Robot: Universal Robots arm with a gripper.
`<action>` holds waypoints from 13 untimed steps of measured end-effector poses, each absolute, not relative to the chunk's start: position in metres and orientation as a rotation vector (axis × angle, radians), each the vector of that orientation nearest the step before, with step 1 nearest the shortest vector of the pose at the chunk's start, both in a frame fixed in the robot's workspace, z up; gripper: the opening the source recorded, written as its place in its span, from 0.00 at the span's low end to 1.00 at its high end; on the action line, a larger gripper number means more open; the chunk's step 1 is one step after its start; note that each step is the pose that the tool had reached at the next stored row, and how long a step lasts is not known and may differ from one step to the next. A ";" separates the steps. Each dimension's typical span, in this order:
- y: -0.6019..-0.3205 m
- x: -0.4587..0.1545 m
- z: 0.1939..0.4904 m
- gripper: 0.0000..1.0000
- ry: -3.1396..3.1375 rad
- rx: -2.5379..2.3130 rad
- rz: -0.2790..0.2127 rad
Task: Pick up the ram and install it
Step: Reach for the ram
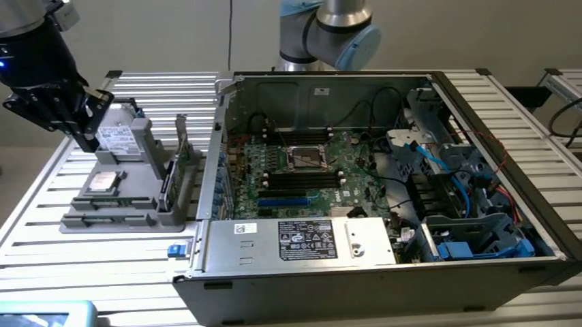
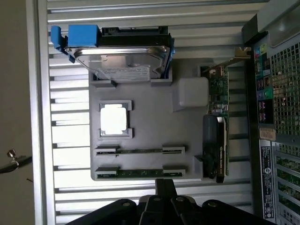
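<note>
End effector (image 1: 88, 142) hangs above the holder's near part, on the exterior view's left of the bench (image 1: 54, 262). Its fingers are pressed together with nothing between them, well nearer than the hard drive (image 1: 116, 136) propped at the holder's far end. The ram (image 2: 139, 151) stands on edge in its slot toward the near end of the grey holder (image 2: 154, 117), with a second stick (image 2: 139, 173) parallel and nearer, both untouched. A CPU (image 1: 103, 181) sits between the drive and the sticks, and a green card (image 1: 185, 160) stands along the holder's right edge. Further right, the open case (image 1: 364, 279) shows its motherboard (image 1: 309, 170).
</note>
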State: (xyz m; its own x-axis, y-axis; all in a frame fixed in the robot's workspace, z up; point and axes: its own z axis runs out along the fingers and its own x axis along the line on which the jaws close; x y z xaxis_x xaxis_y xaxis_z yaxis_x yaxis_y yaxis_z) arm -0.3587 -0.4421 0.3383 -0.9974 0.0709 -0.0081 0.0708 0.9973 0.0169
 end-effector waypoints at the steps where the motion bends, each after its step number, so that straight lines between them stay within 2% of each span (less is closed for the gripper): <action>1: -0.442 -0.360 0.338 0.11 3.131 0.111 0.024; 13: -0.442 -0.371 0.335 0.11 3.131 0.111 0.008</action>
State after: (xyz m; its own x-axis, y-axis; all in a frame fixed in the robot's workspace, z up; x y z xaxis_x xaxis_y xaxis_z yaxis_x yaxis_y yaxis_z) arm -0.3709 -0.4421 0.3352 -0.9975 0.0707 -0.0088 0.0706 0.9975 0.0055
